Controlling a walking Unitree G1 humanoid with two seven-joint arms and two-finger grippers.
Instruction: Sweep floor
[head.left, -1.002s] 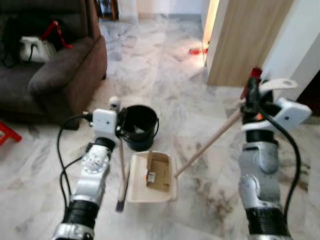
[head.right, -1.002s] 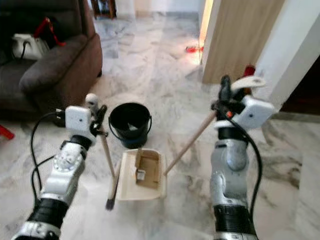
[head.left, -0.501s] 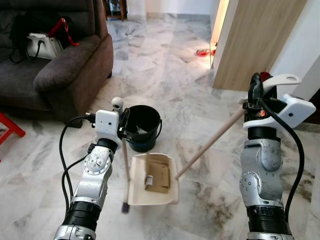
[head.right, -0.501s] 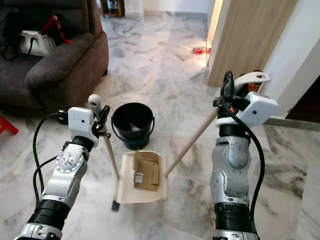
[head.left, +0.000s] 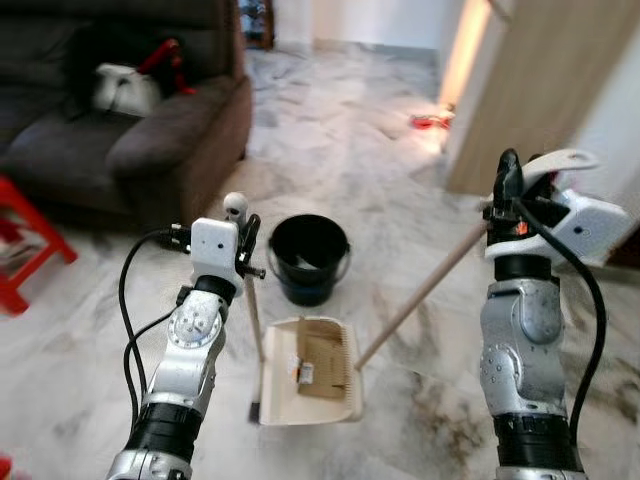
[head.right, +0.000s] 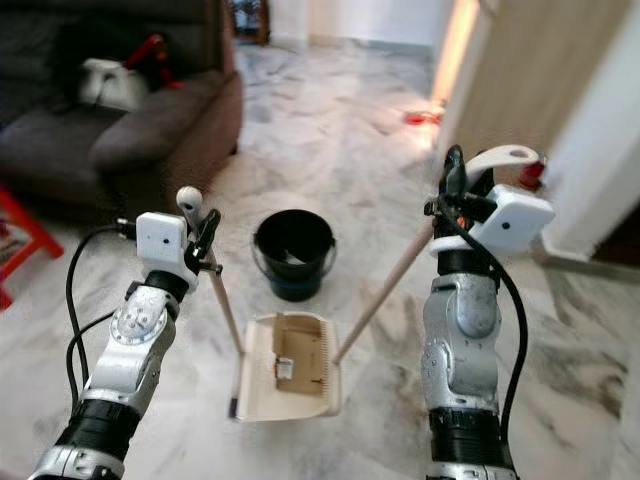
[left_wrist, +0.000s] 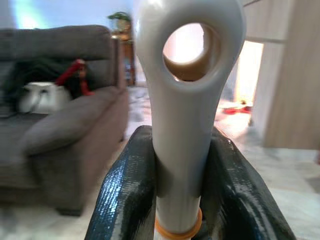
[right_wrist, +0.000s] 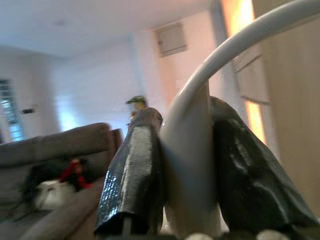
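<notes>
My left gripper (head.left: 246, 242) is shut on the broom (head.left: 256, 330), just under its white handle end with a hole (left_wrist: 186, 90). The thin stick runs down to the brush on the floor beside the dustpan. A cream dustpan (head.left: 310, 375) is held just off the marble floor and holds a brown scrap (head.left: 322, 354). Its long wooden handle (head.left: 425, 290) slants up to my right gripper (head.left: 506, 192), which is shut on its white top loop (right_wrist: 187, 150). A black bucket (head.left: 308, 258) stands just beyond the dustpan.
A dark sofa (head.left: 150, 140) with a white bag (head.left: 125, 88) stands at the left. A red stool (head.left: 25, 240) is at the left edge. A wooden panel (head.left: 530, 90) rises at the right, with a red object (head.left: 430, 122) on the floor near it.
The whole picture has shifted as the camera moved, and the red stool has come further into view at the left. Both grippers hold the broom and dustpan as before.
</notes>
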